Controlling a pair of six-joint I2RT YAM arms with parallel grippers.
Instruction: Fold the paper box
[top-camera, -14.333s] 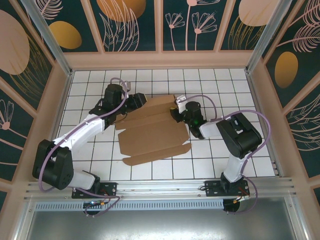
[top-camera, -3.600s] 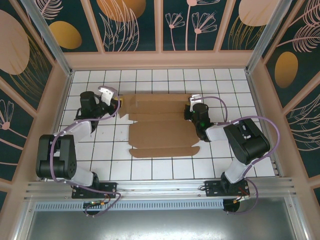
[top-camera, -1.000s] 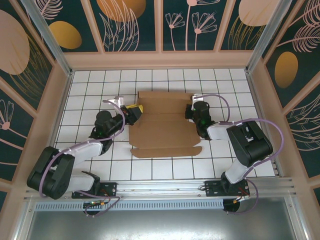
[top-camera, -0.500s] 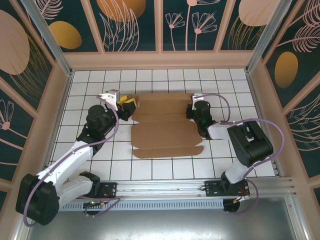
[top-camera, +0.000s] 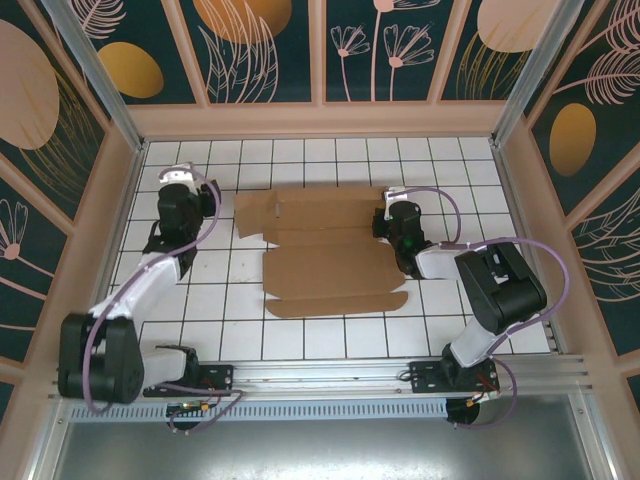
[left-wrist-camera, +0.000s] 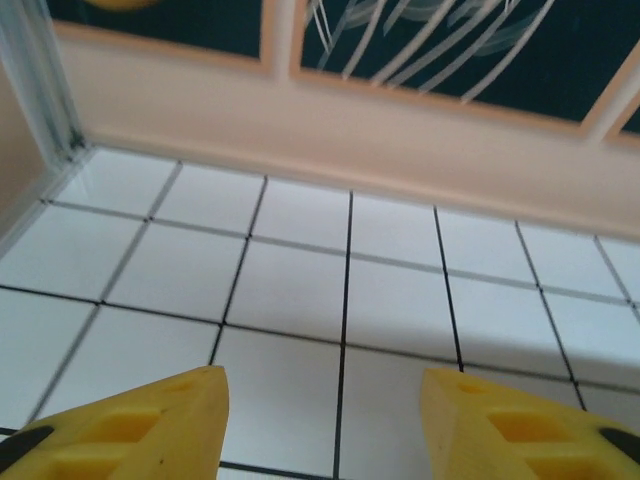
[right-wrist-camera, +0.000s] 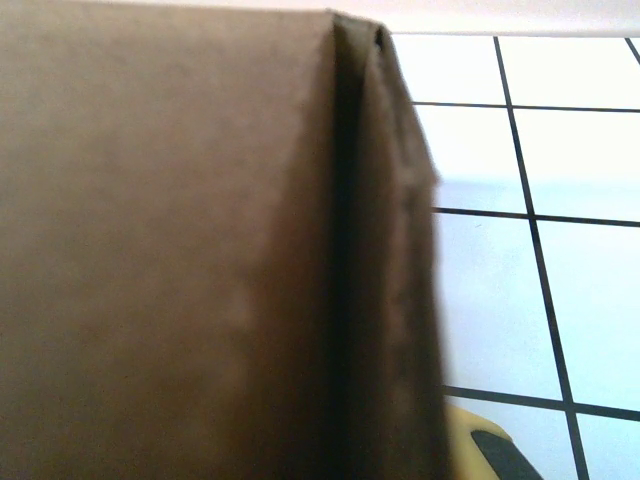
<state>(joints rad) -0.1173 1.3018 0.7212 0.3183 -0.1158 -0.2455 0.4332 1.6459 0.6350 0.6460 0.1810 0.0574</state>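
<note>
Top external view: white-tiled bench (top-camera: 330, 165) carries the paper box (top-camera: 325, 265), a partly folded brown die-cut sheet at centre. Right fingers (right-wrist-camera: 475, 440) pinch its right edge. Left fingers (left-wrist-camera: 150, 425) spread, empty, well left of it.

Left gripper (left-wrist-camera: 320, 400) pulled away from paper box (top-camera: 330, 250) left flap, now over far-left tiles

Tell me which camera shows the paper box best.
Top external: the whole paper box lies in frame, with its flaps visible. Right wrist gives a blurred close-up of one folded edge; left wrist faces the back wall.
</note>
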